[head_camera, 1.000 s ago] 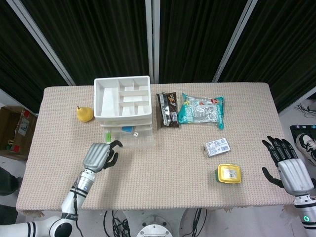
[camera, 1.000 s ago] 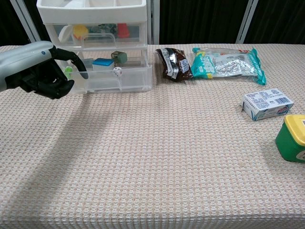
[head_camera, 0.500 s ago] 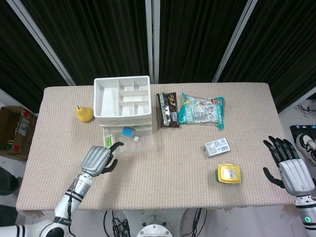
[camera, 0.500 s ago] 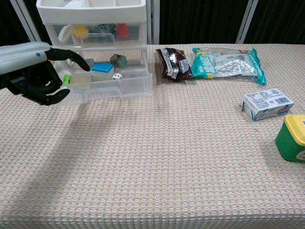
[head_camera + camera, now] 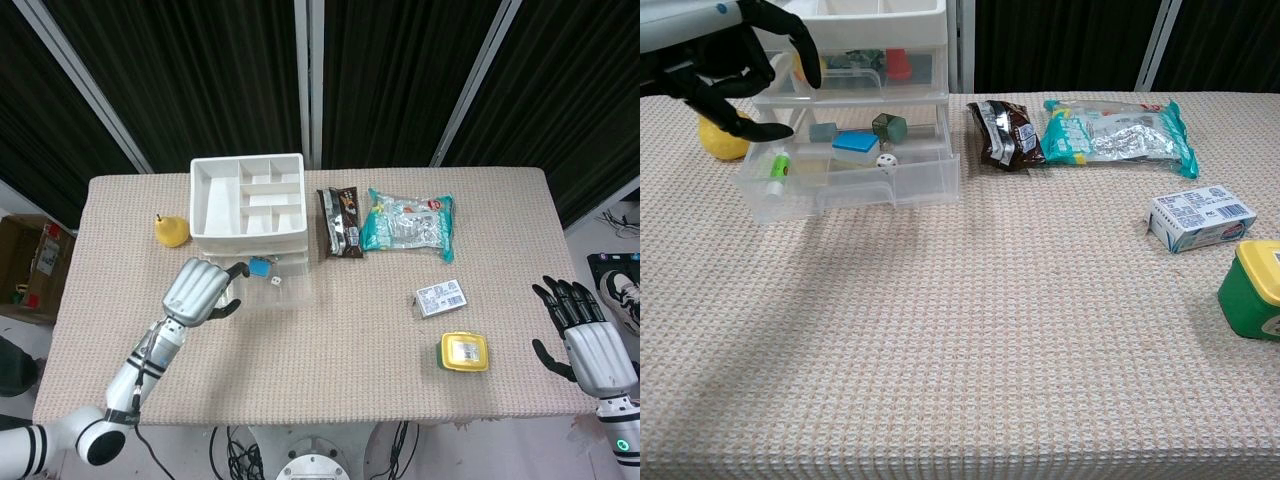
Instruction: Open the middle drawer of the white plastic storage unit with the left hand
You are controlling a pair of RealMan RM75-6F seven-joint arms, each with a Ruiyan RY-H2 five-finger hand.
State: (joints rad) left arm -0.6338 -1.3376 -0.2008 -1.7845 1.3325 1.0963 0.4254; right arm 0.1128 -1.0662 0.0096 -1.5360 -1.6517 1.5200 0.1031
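Observation:
The white plastic storage unit [image 5: 248, 195] stands at the table's back left, with an open divided tray on top. Its lowest drawer [image 5: 855, 185] is pulled out over the table and holds a blue block [image 5: 855, 145], a white die [image 5: 886, 160] and a green tube [image 5: 777, 166]. The drawer above it [image 5: 855, 72] is closed. My left hand [image 5: 730, 50] hovers in front of the unit's left side, at the height of the closed drawer; its fingers are spread and hold nothing. In the head view the left hand [image 5: 197, 290] is over the pulled-out drawer's left corner. My right hand [image 5: 585, 335] is open beyond the table's right edge.
A yellow pear [image 5: 171, 230] lies left of the unit. Right of the unit are a brown snack pack [image 5: 340, 222] and a teal packet [image 5: 408, 225]. A small white box [image 5: 440, 298] and a green tub with a yellow lid [image 5: 464, 352] sit at the right.
The lowest drawer slid out toward me. My left hand then let go of its front and rose up and back toward the drawer above. The right hand stayed put.

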